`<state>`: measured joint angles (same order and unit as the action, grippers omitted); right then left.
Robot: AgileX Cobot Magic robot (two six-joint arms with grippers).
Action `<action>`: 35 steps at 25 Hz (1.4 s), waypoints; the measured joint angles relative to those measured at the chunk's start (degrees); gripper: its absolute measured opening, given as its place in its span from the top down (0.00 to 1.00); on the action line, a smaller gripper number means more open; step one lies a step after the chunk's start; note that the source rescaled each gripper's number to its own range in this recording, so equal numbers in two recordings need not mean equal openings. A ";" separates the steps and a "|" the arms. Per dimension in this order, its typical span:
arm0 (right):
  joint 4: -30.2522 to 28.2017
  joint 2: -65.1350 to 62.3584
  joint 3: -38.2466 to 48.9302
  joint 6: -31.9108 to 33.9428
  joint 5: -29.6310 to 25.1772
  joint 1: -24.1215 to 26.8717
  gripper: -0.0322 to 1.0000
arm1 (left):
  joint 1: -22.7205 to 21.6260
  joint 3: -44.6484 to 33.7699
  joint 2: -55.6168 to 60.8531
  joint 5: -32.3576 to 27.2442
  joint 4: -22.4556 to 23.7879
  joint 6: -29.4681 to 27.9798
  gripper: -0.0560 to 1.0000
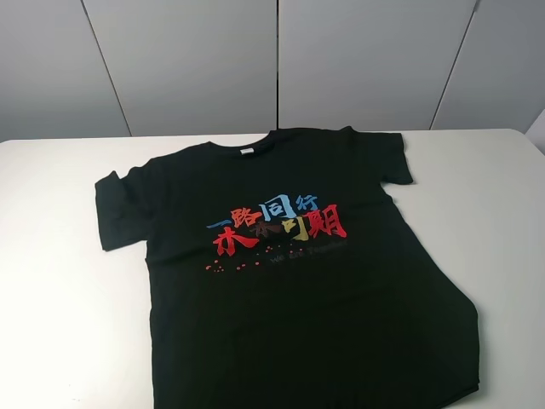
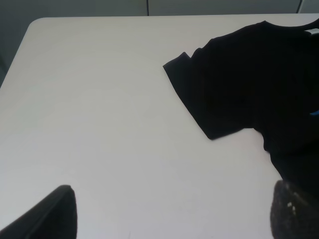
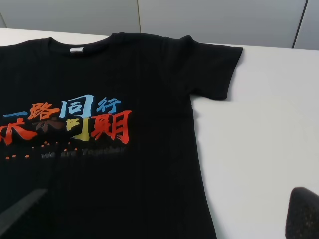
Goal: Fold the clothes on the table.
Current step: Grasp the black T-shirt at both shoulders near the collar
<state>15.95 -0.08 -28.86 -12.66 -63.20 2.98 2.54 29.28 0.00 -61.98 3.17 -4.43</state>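
The shirt (image 1: 289, 281) lies flat on the table (image 1: 51, 281), print up, sleeves spread: no fold made. My left gripper (image 2: 172, 214) and right gripper (image 3: 162, 214) gape empty near it. All folding remains.

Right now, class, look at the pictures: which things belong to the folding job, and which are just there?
Belong to the job:
black T-shirt, spread out print side up
white table under it

Just there:
grey wall panels behind the table

A lab-like test station is suggested by the large plain white flat tabletop (image 1: 51, 256), backed on the far side by smooth grey wall panels (image 1: 187, 60).
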 joint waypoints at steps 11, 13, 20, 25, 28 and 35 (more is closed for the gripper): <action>0.00 0.00 0.00 0.00 0.00 0.00 0.00 | 0.00 0.00 0.00 0.00 0.00 0.00 0.00; 0.00 0.00 0.00 0.00 0.00 0.00 0.00 | 0.00 0.00 0.00 0.00 0.00 0.00 0.00; 0.00 0.00 0.00 0.00 0.00 0.00 0.00 | 0.00 0.00 0.00 0.00 -0.09 0.00 0.00; 0.62 0.00 0.00 0.00 0.00 0.00 0.00 | 0.00 0.00 0.00 0.00 -0.09 0.00 0.00; 2.45 0.00 0.00 0.00 0.33 0.00 0.00 | 0.00 0.00 0.00 0.00 -0.09 0.00 0.00; 3.03 0.00 -0.99 2.74 -0.24 0.00 0.00 | 0.00 1.04 -0.04 -1.97 -0.30 0.04 0.00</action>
<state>18.98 -0.08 -29.85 -9.91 -63.44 2.98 2.54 30.32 -0.04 -63.95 2.87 -4.39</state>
